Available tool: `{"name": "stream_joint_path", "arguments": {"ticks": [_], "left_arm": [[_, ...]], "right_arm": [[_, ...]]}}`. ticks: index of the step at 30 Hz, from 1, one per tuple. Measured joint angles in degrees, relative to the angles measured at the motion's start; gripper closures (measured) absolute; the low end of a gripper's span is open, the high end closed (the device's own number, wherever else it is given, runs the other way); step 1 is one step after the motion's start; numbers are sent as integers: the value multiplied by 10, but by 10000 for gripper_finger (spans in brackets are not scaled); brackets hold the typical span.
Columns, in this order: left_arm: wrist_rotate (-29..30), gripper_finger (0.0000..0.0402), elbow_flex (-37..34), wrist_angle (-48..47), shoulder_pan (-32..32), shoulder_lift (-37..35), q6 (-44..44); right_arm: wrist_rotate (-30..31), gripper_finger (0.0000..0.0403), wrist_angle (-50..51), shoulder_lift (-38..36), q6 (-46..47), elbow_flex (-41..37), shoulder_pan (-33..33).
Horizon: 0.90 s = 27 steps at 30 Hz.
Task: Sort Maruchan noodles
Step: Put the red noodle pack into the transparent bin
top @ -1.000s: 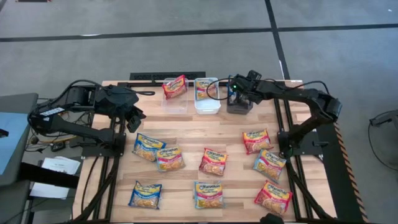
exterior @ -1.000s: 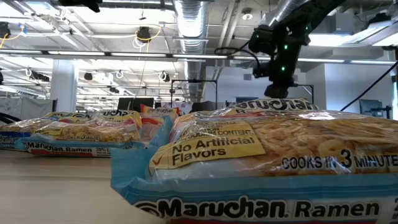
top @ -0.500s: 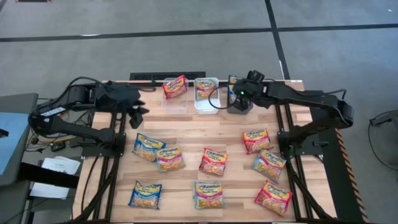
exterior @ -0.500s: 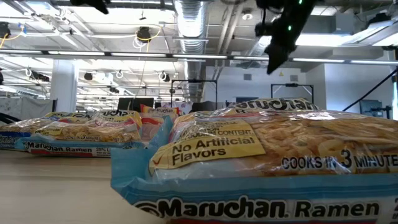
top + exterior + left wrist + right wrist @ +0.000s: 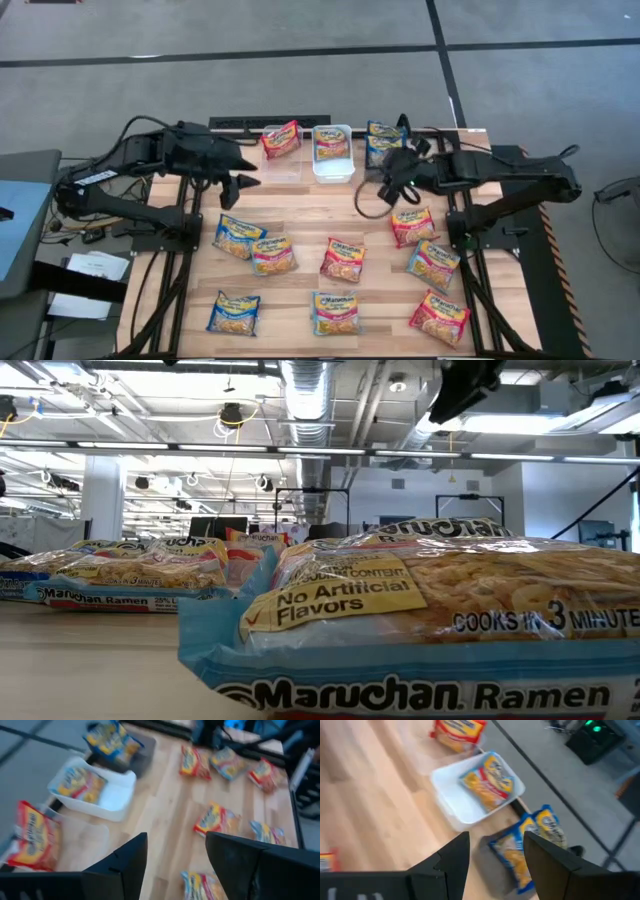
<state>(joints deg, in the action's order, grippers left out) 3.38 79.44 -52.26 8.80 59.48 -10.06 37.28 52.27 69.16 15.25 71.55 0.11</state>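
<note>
High view: the left gripper point(image 5: 243, 172) hangs spread and empty by the clear bin point(image 5: 282, 160), which holds a red packet point(image 5: 281, 139). The right gripper point(image 5: 390, 187) hangs spread, empty, near the dark bin point(image 5: 384, 158) holding a blue packet point(image 5: 383, 141). The white bin point(image 5: 333, 168) holds 1 packet; 8 loose packets point(image 5: 343, 259) lie on the wooden table point(image 5: 300, 210).

Low view: a Maruchan Ramen packet point(image 5: 420, 620) fills the foreground.

Left wrist view: fingers point(image 5: 125, 860) apart above the table.

Right wrist view: fingers point(image 5: 451, 860) apart above the bins.

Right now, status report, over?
Both grippers open, empty: left near clear bin, right by dark bin. Three bins hold packets; eight loose packets remain. Nothing blocking.
</note>
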Motion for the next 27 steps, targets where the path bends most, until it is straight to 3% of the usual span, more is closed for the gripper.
{"name": "stream_joint_path", "arguments": {"ticks": [5,16,27], "left_arm": [[-6,214,0,1,-27,35,1],[-6,214,0,9,-63,118,15],[-28,214,0,64,-81,191,-2]], "right_arm": [[-4,193,2,-10,58,0,61],[-86,193,4,-14,165,0,138],[-104,193,-20,-14,177,0,204]]}}
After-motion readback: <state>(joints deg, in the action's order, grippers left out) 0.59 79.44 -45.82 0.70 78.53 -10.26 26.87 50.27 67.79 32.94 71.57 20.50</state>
